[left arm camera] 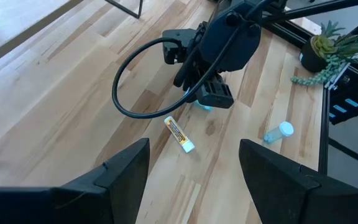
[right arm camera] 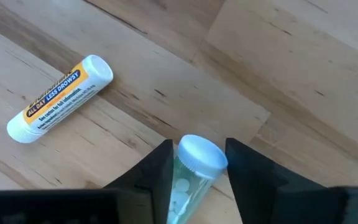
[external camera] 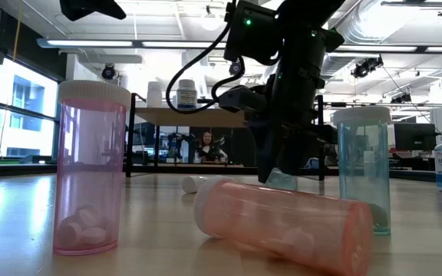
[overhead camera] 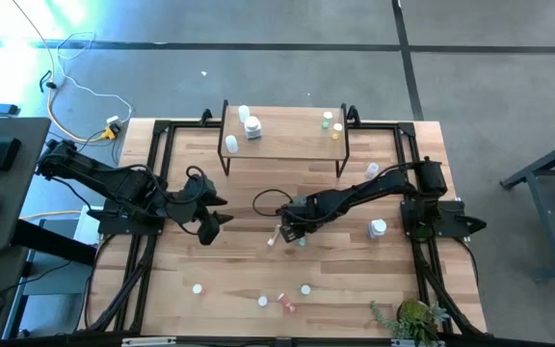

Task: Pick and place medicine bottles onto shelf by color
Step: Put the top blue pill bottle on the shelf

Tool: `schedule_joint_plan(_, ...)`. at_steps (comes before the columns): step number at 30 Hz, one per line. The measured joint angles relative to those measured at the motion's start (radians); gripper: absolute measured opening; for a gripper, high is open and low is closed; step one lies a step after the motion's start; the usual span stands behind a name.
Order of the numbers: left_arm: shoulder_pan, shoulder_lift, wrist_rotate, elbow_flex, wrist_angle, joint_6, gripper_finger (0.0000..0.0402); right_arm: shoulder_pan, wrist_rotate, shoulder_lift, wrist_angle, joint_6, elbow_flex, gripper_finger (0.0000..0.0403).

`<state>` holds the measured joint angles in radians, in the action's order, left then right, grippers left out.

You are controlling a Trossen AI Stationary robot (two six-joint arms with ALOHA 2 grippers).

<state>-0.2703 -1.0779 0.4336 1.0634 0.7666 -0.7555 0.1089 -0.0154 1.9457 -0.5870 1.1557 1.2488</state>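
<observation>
Light-wood plank tabletop [overhead camera: 210,260], grey floor around; open-ceiling room behind. Right hand [right arm camera: 194,163] clamped on clear-green bottle [right arm camera: 192,171]; left hand [left arm camera: 194,165] fingers apart, hovering.

bottles [overhead camera: 301,241]: 1 green, mid-table | shelf [overhead camera: 284,143]: 5 bottles on top

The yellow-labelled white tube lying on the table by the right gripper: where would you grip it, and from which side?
Grip the white tube across the middle of its body, coming straight down from above. It lies flat on the table with bare wood along both long sides, so fingers can likely straddle its narrow width; end-on, it would probably roll or slide.
</observation>
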Motion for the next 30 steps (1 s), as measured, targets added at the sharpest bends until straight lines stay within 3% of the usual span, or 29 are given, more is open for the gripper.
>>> schedule_joint_plan(19,0.002,0.000,-0.031,0.000,0.041,-0.001,0.0239,0.005,0.015,-0.024,-0.028,-0.107,0.000,0.0102)
schedule_joint_plan(30,0.069,0.023,-0.036,0.000,0.041,0.038,0.0239,0.028,-0.209,-0.183,0.010,-0.152,0.000,0.0102)
